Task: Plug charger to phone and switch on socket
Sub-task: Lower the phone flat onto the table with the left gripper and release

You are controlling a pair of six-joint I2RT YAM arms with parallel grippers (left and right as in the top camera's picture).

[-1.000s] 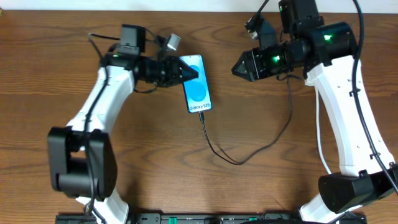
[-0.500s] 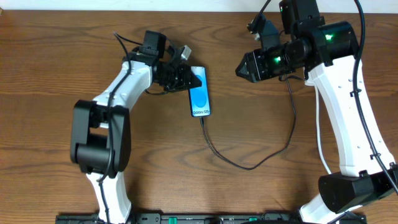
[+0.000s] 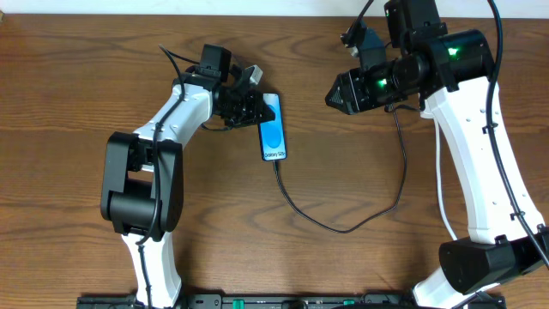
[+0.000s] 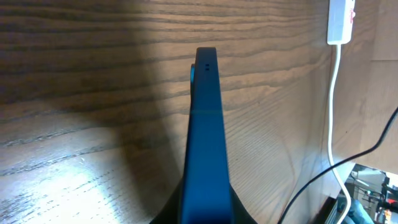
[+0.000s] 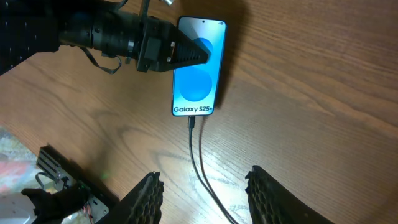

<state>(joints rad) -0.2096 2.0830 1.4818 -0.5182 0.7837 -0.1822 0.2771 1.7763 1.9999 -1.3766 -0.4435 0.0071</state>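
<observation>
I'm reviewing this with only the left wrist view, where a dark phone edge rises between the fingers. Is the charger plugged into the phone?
Observer: Yes. The right wrist view shows the charger tip seated in the bottom edge of the phone, just under the Galaxy S25 text on its lit light-blue screen.
Operator: And where is the other arm?
Observer: In the overhead view, the right gripper hangs off to the phone's right, clear of it. The right wrist view shows its fingers spread wide with nothing between them.
</observation>
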